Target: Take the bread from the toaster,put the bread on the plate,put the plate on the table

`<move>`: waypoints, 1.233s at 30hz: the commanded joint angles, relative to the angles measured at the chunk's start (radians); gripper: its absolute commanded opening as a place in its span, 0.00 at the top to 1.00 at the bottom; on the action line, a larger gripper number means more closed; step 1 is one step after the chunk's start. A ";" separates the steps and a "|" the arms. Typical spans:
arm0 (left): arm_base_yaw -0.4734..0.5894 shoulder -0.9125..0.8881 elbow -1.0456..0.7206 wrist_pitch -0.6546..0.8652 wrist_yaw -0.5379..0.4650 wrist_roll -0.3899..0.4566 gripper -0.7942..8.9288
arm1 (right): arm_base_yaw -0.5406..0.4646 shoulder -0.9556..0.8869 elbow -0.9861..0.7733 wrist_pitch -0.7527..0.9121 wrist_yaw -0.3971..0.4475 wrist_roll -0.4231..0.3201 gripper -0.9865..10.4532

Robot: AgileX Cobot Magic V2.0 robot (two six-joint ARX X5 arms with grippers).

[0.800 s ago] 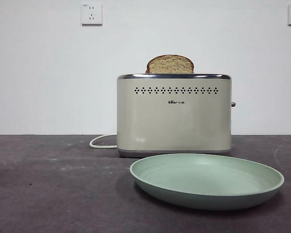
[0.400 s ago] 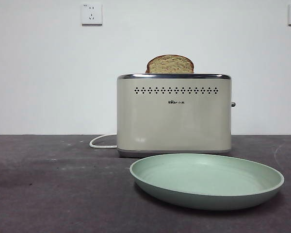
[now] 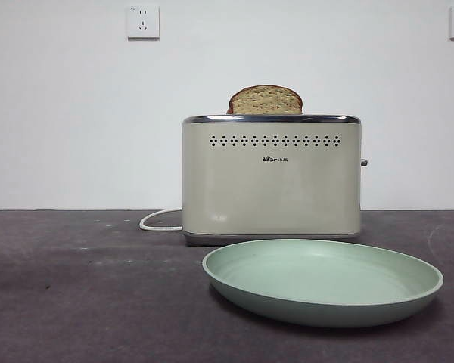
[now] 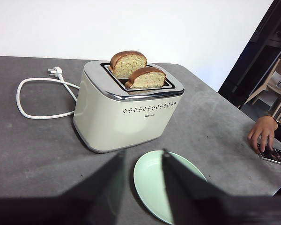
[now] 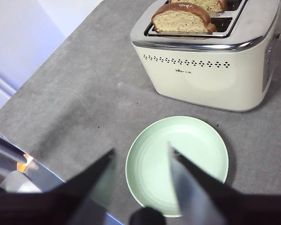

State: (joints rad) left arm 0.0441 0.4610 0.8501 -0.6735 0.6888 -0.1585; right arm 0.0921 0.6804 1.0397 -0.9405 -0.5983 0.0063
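Waiting above the table, both grippers hold nothing while the bread sits in the toaster.

The toaster stands upright on the table with its white cord looped beside it. Two slices stand in its slots with only their domed tops showing: the bread in the slot nearer the plate, the other slice in the slot behind it. The plate lies bare on the table just in front of the toaster, apart from it. The left gripper hangs over the table near the plate's edge, jaws spread with nothing between them. The right gripper hangs over the plate, jaws likewise parted and bare. A person's hand rests at the table's far edge on a phone.
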 commanded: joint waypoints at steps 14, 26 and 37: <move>-0.058 0.106 0.003 0.225 0.077 0.032 0.27 | 0.002 0.003 0.002 0.005 0.004 -0.004 0.36; -0.278 0.490 0.066 0.602 -0.008 0.093 0.27 | 0.002 0.007 0.002 0.005 0.002 -0.004 0.36; -0.437 0.941 0.335 0.652 -0.166 0.291 0.27 | 0.002 0.007 0.002 0.004 0.002 -0.003 0.36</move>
State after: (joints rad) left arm -0.3851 1.3678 1.1755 -0.0326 0.5255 0.0902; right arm 0.0921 0.6880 1.0397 -0.9424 -0.5957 0.0067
